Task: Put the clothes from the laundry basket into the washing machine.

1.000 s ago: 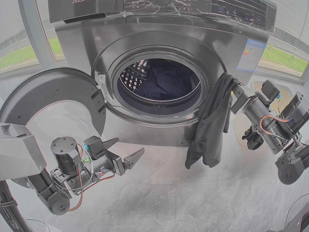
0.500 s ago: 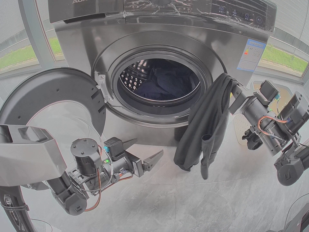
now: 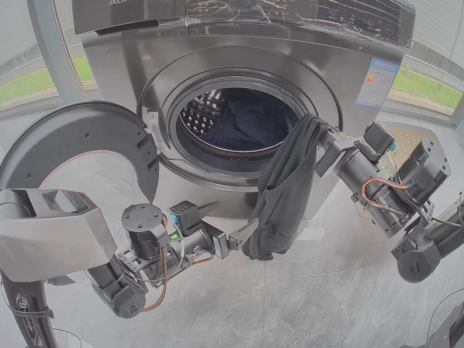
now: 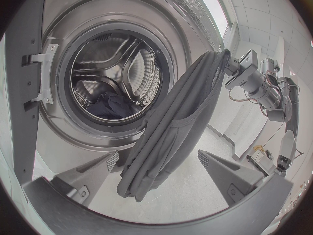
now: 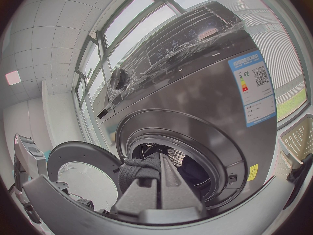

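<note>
Floor of pale grey stone-look tiles [image 3: 290, 296] in front of the grey steel front-loading washing machine [image 3: 145, 59]; tall windows [image 5: 130, 20] behind the machine, grass outside. The machine's round glass-centred door [image 3: 72, 146] is swung wide open to its left. Dark blue clothes [image 3: 241, 126] lie inside its drum. Beige perforated plastic laundry basket [image 3: 408, 142] stands just right of the machine. Right gripper [image 3: 321, 129], at the right edge of the machine's opening, is clamped on the top of a dark grey knit garment [image 3: 285, 184], which hangs across the opening's lower right rim. Left gripper [image 3: 235, 214], low before the machine, is spread wide, the garment's hem between its fingers; contact unclear.
</note>
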{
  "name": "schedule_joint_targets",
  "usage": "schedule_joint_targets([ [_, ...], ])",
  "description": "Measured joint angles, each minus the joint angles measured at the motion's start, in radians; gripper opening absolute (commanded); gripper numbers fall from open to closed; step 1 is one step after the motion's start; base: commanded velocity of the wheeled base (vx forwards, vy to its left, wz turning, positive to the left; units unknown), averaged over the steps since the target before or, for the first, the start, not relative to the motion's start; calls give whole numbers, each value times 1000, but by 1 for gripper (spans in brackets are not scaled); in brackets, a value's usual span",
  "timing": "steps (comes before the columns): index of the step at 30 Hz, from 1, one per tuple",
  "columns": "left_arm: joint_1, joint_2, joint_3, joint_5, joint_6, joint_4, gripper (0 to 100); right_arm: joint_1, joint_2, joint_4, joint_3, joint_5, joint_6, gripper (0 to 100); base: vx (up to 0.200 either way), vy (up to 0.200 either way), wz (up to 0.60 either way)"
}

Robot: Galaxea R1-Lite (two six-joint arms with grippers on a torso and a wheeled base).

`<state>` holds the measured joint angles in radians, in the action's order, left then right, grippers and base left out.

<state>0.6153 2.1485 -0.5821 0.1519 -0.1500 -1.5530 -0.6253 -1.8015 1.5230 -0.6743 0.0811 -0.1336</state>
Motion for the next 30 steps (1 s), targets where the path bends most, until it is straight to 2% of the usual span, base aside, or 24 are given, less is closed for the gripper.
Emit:
schedule_joint_targets([
  [5, 9, 28, -46, 6, -4, 0, 100, -8, -14, 0, -5, 0, 0, 0, 0, 0, 0],
  [10, 15, 71, -103, 40, -7, 0, 100, -11, -25, 1, -7, 1, -12, 0, 0, 0, 0],
  [15, 16, 125, -173, 63, -11, 0, 100, -17, -36, 0, -13, 29, -20, 0, 0, 0, 0],
  [29, 61, 233, -287, 56, -1, 0, 100, -18, -38, -1, -17, 32, -23, 0, 0, 0, 0],
  [30, 62, 241, -298, 55, 2, 0, 0, -18, -38, -2, -17, 33, -23, 0, 0, 0, 0],
])
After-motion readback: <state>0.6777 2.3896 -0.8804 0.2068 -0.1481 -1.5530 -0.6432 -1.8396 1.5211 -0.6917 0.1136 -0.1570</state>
